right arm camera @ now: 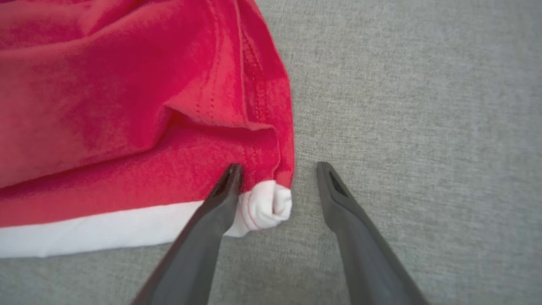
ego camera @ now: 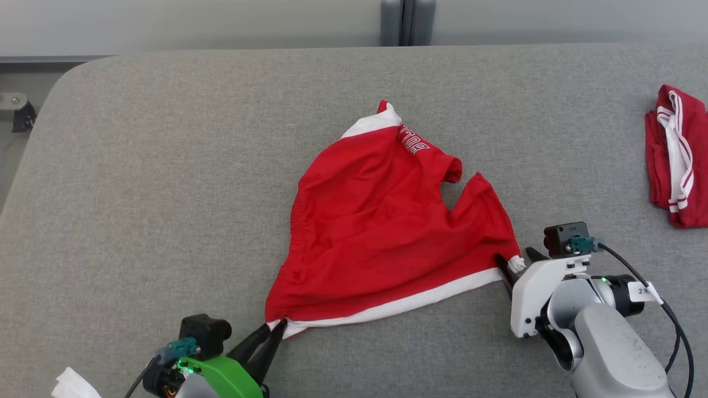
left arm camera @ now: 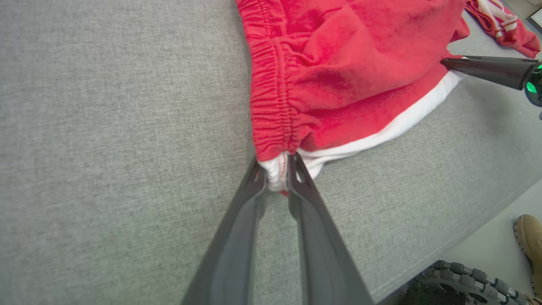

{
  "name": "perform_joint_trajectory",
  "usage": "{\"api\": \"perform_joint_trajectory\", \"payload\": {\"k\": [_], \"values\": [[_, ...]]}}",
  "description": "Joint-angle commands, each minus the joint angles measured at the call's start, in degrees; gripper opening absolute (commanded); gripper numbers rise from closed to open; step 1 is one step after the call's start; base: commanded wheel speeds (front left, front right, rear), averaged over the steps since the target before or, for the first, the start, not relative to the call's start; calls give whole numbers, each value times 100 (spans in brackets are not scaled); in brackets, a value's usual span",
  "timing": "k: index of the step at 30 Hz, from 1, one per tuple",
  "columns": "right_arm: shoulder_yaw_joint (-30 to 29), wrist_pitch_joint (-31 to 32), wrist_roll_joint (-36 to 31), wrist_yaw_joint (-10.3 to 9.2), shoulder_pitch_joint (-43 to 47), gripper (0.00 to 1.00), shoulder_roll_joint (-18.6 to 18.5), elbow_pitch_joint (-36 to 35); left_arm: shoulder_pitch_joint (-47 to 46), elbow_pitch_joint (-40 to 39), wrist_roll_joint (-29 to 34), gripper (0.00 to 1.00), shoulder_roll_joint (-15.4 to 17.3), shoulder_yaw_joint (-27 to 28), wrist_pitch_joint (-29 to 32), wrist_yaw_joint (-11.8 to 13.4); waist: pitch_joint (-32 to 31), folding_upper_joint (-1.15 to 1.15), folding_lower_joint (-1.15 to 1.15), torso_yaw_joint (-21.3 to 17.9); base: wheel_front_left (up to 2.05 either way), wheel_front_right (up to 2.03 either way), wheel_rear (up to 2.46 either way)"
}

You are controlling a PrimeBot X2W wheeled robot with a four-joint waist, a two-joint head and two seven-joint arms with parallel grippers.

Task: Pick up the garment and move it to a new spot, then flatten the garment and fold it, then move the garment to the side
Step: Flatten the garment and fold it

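A red garment [ego camera: 387, 221] with white edge bands and a mostly red waistband lies spread and rumpled on the grey padded table [ego camera: 138, 193]. My left gripper [ego camera: 279, 326] is shut on its near left corner; the left wrist view shows the fingertips [left arm camera: 277, 169] pinching the white edge beside the gathered waistband of the garment [left arm camera: 338, 76]. My right gripper [ego camera: 517, 260] is open at the garment's right corner. In the right wrist view its gripper [right arm camera: 279, 167] straddles a bunched white corner of the garment [right arm camera: 127, 106], which touches the left finger while the right finger stands apart.
A second red and white garment [ego camera: 677, 160] lies folded near the table's right edge. Something white [ego camera: 69, 384] shows at the lower left. A person's tan shoe [left arm camera: 529, 241] stands on the floor past the table's near edge.
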Motion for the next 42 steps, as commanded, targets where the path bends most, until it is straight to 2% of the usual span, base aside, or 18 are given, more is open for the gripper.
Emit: {"api": "perform_joint_trajectory", "payload": {"k": [1, 6, 10, 16, 22, 24, 27, 30, 33, 35, 37, 39, 42], "values": [[35, 105, 156, -13, 145, 0, 33, 258, -132, 59, -76, 0, 57, -100, -60, 1, -16, 0, 0, -27, 0, 0, 0], [-124, 78, 989, -11, 175, 0, 178, 127, -213, -22, -379, 0, 138, -373, -144, 1, -162, 0, 0, -95, 0, 0, 0], [-425, 187, 2144, -10, 254, 0, 242, -666, -85, -638, -850, 0, 349, -383, -153, 1, -332, 0, 0, -168, 0, 0, 0], [-1128, 867, 3475, -8, 836, 0, -2, -2870, 258, -2613, -1615, 0, 1127, -101, 98, 13, -453, 0, 0, -366, 0, 0, 0], [-2031, 1746, 4482, -8, 1099, 0, 210, -5314, 106, -5060, -1826, 0, 1922, 366, 600, 389, -270, 0, 0, -624, 0, 0, 0], [-2236, 1981, 4732, -8, 903, 0, 285, -5840, -115, -5692, -1940, 0, 2127, 567, 839, 515, -163, 0, 0, -722, 0, 0, 0], [-2483, 2296, 5011, -8, 412, 0, 347, -6253, -647, -6323, -2289, 0, 2322, 925, 1264, 705, 51, 0, 0, -864, 0, 0, 0], [-2613, 2536, 4845, -8, -227, 0, 366, -6244, -1297, -6400, -2685, 0, 2366, 1266, 1629, 877, 322, 0, 0, -964, 0, 0, 0], [-2662, 2654, 4445, -8, -1212, 0, 374, -5696, -2347, -5919, -2826, 0, 2406, 1520, 2102, 875, 796, 0, 0, -1044, 0, 0, 0], [-2551, 2612, 4309, -8, -1861, 0, 378, -5154, -2947, -5400, -2886, 0, 2228, 1502, 2313, 834, 1121, 0, 0, -1076, 0, 0, 0], [-2401, 2497, 4237, -7, -2573, 0, 376, -4485, -3615, -4755, -2663, 0, 2113, 1481, 2439, 760, 1460, 0, 0, -1116, 0, 0, 0], [-2328, 2253, 4215, -8, -3210, 0, 369, -3778, -4218, -4080, -2117, 0, 2056, 1426, 2374, 651, 1769, 0, 0, -1161, 0, 0, 0], [-2129, 1444, 3960, -8, -4425, 0, 368, -2398, -5017, -2657, -1499, 0, 1602, 1245, 2034, 448, 2162, 0, 0, -1259, 0, 0, 0]]}}
